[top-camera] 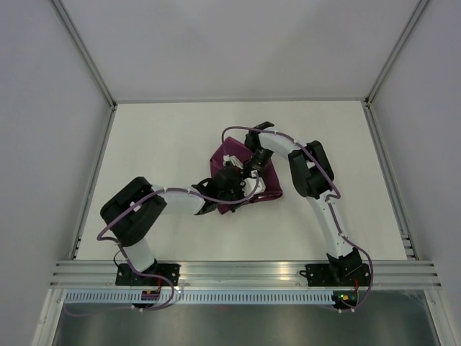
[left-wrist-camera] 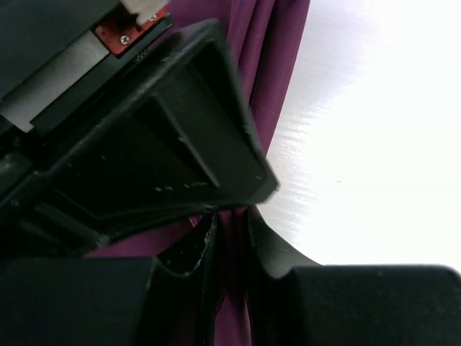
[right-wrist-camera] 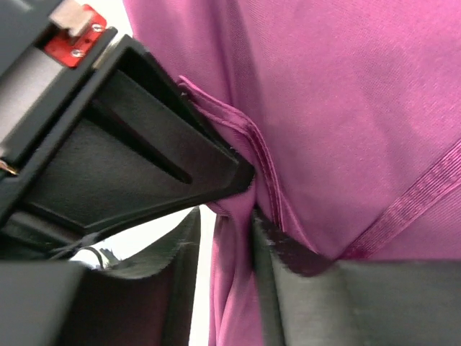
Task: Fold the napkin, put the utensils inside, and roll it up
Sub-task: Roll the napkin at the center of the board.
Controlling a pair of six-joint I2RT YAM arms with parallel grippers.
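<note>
Left gripper (left-wrist-camera: pixel 230 241) pinching a napkin (right-wrist-camera: pixel 346 108) fold; right gripper (right-wrist-camera: pixel 225 245) slightly spread, cloth running between.

The left gripper (top-camera: pixel 239 191) and right gripper (top-camera: pixel 251 175) hide the napkin's (top-camera: pixel 229 153) middle.

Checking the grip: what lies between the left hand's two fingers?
A fold of the napkin fills the narrow gap in the left hand, as the left wrist view shows.

Angled inward, left arm (top-camera: pixel 176 200) and right arm (top-camera: pixel 328 216), left tool (left-wrist-camera: pixel 230 223) pinched closed, right tool (right-wrist-camera: pixel 227 220) slightly parted.
</note>
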